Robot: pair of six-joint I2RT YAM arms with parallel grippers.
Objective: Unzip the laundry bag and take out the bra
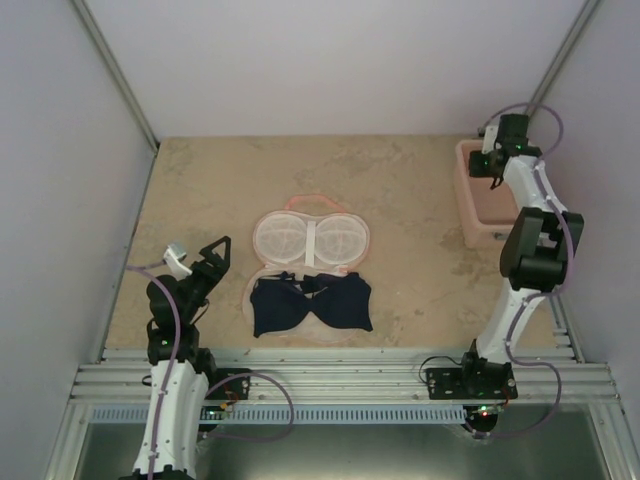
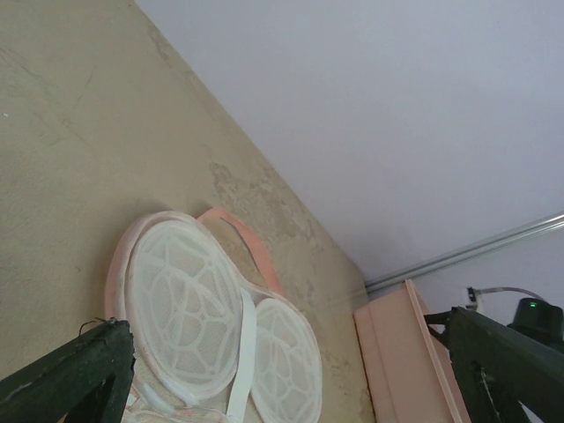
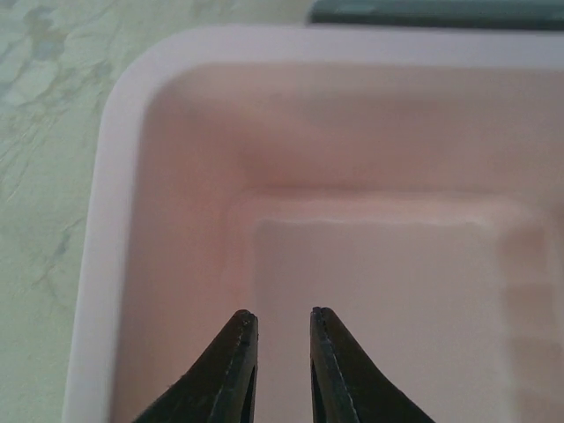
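Note:
The laundry bag (image 1: 310,238) lies unzipped and folded open in the middle of the table, its far half showing two white mesh cups. The navy bra (image 1: 312,303) lies spread on the bag's near half. My left gripper (image 1: 215,257) is wide open and empty, just left of the bag and bra. The left wrist view shows the bag's mesh cups (image 2: 189,308) between the spread fingers (image 2: 75,374); the bra is out of that view. My right gripper (image 1: 492,165) hovers over the pink tub, jaws slightly apart and empty (image 3: 282,317).
A rigid pink plastic tub (image 1: 480,200) stands at the back right; its inside (image 3: 379,291) fills the right wrist view and it also shows in the left wrist view (image 2: 405,352). Grey walls close in the table on three sides. A metal rail runs along the near edge.

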